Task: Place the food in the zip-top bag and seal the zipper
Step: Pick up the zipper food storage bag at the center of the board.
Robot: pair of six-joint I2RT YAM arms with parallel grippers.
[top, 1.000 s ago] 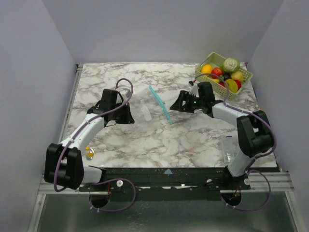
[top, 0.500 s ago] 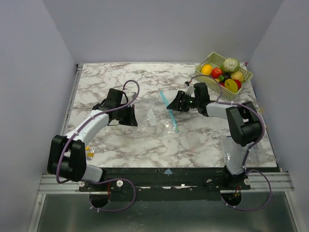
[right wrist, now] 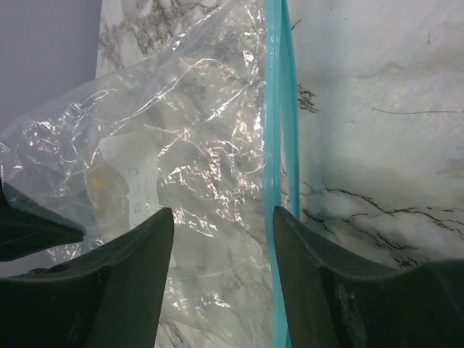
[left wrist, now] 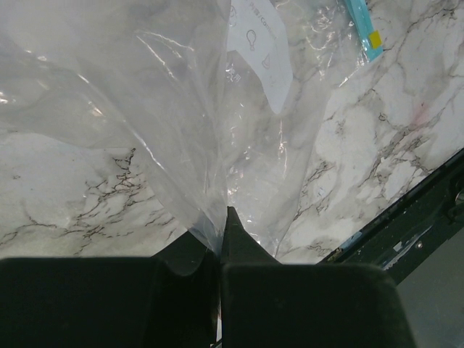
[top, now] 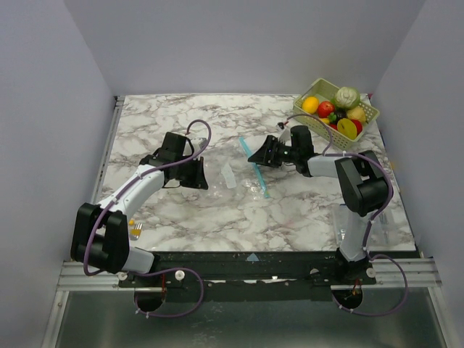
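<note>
The clear zip-top bag [top: 230, 176] is held up by its left edge over the marble table between my arms. Its teal zipper [top: 255, 170] runs along the right edge. My left gripper [top: 197, 175] is shut on the bag's left edge, and the pinched plastic [left wrist: 196, 152] shows in the left wrist view above the closed fingertips [left wrist: 230, 221]. My right gripper [top: 255, 156] is open over the bag's mouth. In the right wrist view the zipper [right wrist: 279, 145] runs just inside the right finger [right wrist: 304, 246], with the clear bag [right wrist: 181, 167] between the jaws. The food [top: 335, 110] sits in the basket at the back right.
The pale green lattice basket [top: 366, 122] stands at the table's back right corner. A stiff clear plastic item [top: 344, 222] lies by the right arm's base. A small yellow thing [top: 134, 229] lies near the left arm's base. Walls enclose the table on three sides.
My left gripper has pulled the bag to the right, so the zipper now lies further right. My right gripper has moved left over the bag's mouth.
</note>
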